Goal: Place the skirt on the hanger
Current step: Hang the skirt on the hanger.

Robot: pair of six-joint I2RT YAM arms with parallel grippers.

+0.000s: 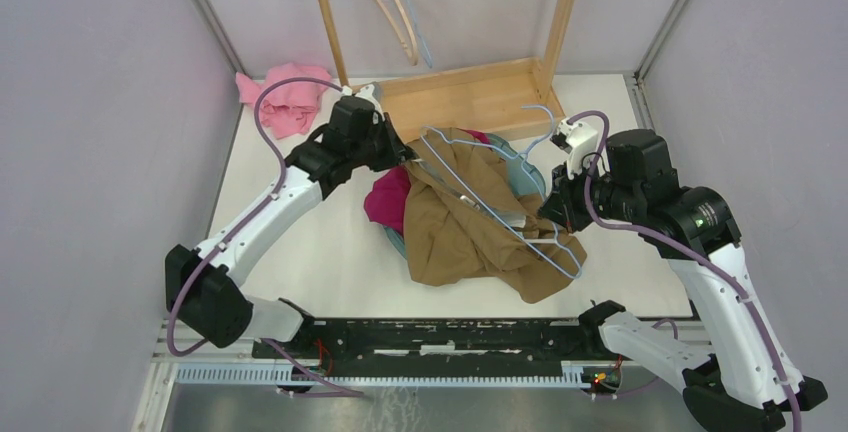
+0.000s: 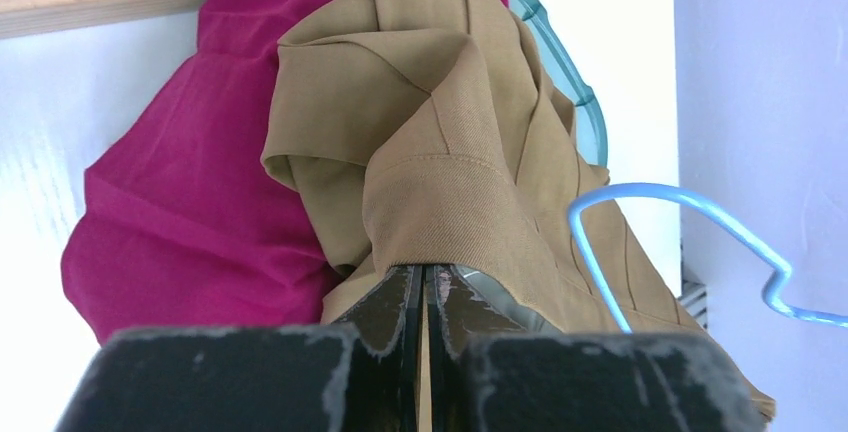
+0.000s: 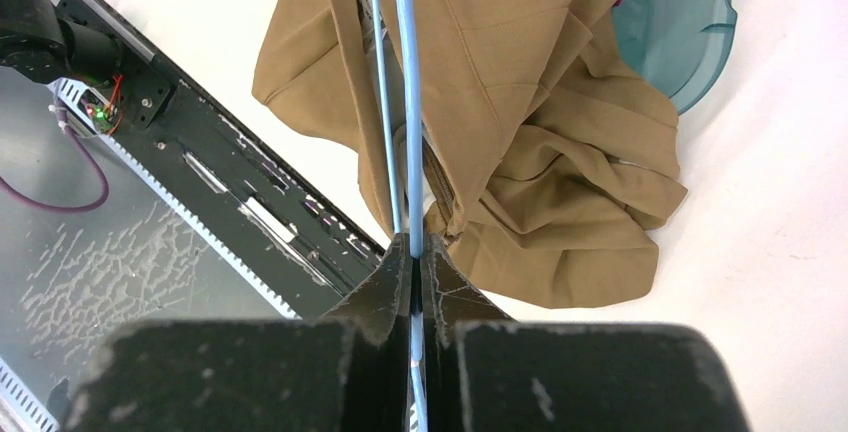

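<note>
Top external, skirt: tan skirt (image 1: 468,222) lies heaped at the middle of the white table (image 1: 300,252), its far part draped over a teal basket (image 1: 524,174).
Hanger: pale blue wire hanger (image 1: 545,242) slants across the top of the skirt from far left to near right, its hook pointing to the far side. Whether any cloth is threaded through it I cannot tell.
Left wrist, my left gripper: my left gripper (image 2: 422,287) is pinched tight on a folded, stitched edge of the skirt at the heap's far-left corner.
Right wrist, my right gripper: my right gripper (image 3: 413,262) is clamped on the hanger's wire at the skirt's right side, two blue strands running away over the cloth.
Beside the skirt: magenta garment (image 1: 386,202) bulges out of the basket on the left, touching the skirt.
Far left corner: pink cloth (image 1: 288,102) lies crumpled, well apart from the heap.
Far edge: wooden frame (image 1: 465,92) stands behind the basket, with spare hangers (image 1: 400,12) hanging above it.
</note>
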